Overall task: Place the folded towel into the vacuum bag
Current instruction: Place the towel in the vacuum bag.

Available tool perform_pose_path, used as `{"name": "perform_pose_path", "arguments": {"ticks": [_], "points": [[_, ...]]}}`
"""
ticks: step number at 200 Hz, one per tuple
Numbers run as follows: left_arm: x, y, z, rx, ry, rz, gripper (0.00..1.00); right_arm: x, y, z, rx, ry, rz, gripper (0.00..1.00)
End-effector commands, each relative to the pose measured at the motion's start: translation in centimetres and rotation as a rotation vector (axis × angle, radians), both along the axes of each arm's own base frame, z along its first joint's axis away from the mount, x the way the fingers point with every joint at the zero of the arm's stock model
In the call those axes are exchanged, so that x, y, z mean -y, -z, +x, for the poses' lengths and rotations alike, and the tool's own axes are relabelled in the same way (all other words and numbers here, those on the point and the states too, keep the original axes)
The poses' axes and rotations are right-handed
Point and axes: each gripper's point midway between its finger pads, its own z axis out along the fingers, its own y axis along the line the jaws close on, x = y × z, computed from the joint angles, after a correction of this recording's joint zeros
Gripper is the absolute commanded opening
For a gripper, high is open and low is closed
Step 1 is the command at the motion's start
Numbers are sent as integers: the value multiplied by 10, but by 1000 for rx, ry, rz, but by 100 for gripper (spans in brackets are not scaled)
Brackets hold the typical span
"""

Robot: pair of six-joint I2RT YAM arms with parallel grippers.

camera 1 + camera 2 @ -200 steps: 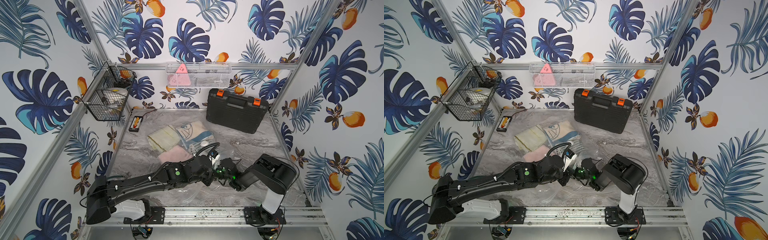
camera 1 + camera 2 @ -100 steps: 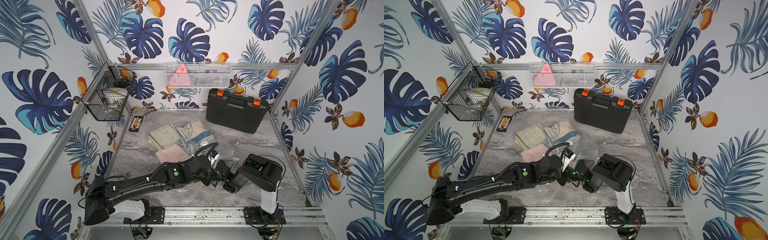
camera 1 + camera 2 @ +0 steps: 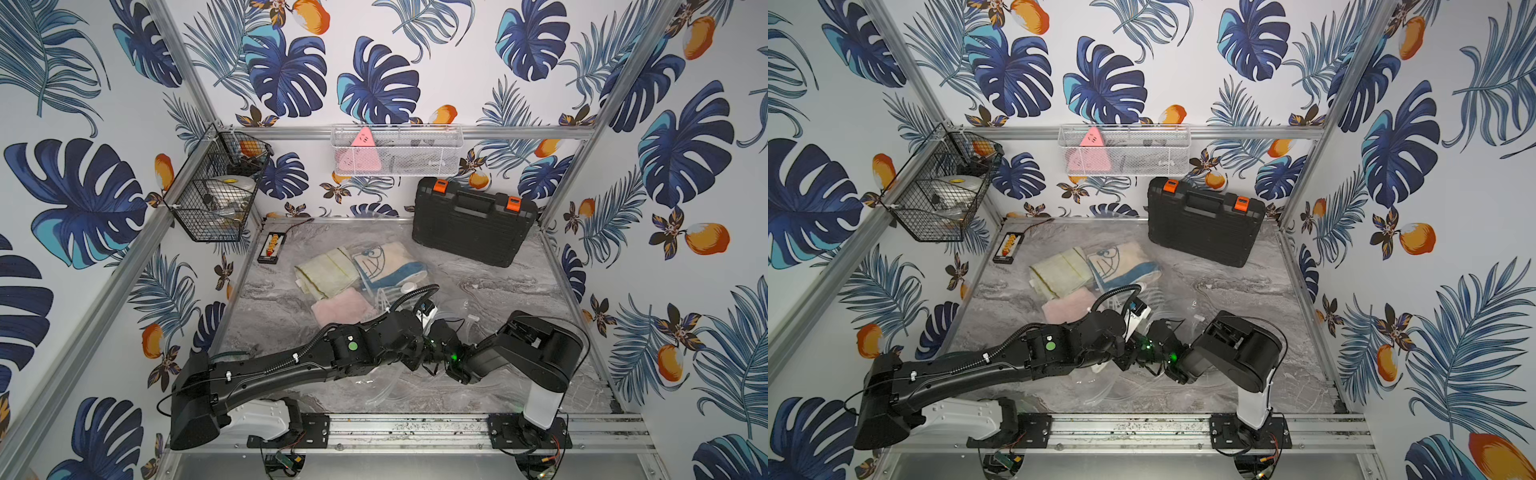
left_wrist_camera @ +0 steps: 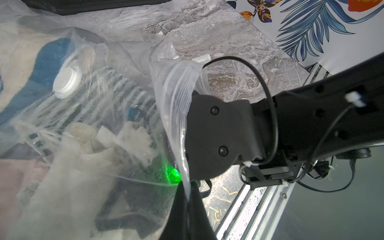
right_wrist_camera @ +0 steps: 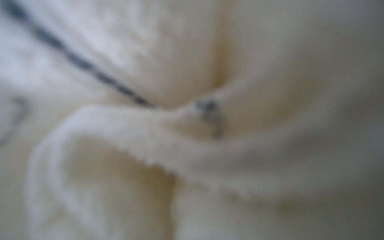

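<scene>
While the bag [image 4: 116, 68] is held at its mouth, a cream towel [image 5: 187, 145] is seen inside it.
The zip strip [image 4: 178, 99] is pinched between the closed jaws of the left end effector [image 4: 188, 199], and the mouth is held up off the counter [image 3: 498, 286]. The right end effector [image 4: 153, 143] is sunk into the mouth, closed narrow and buried in the towel. Whether cloth is gripped cannot be told. The white valve [image 4: 66, 81] is seen on the bag's upper side.
</scene>
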Motion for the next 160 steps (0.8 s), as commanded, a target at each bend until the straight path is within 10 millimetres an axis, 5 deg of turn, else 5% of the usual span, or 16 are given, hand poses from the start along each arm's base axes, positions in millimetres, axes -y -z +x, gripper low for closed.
{"name": "perform_pose_path", "arguments": {"ticks": [1, 22, 63, 140, 160], "points": [[14, -16, 2, 30, 37, -61, 0, 37, 38, -11, -74, 31, -261, 8], [13, -20, 2, 40, 37, -63, 0, 59, 38, -15, -61, 41, -391, 24], [14, -26, 4, 47, 28, -81, 0, 69, 21, -4, -78, 129, -400, 56], [18, -24, 5, 39, 25, -91, 0, 40, 12, 23, -65, 262, -291, 60], [17, -23, 5, 40, 20, -88, 0, 39, 9, 28, -30, 268, -321, 50]]}}
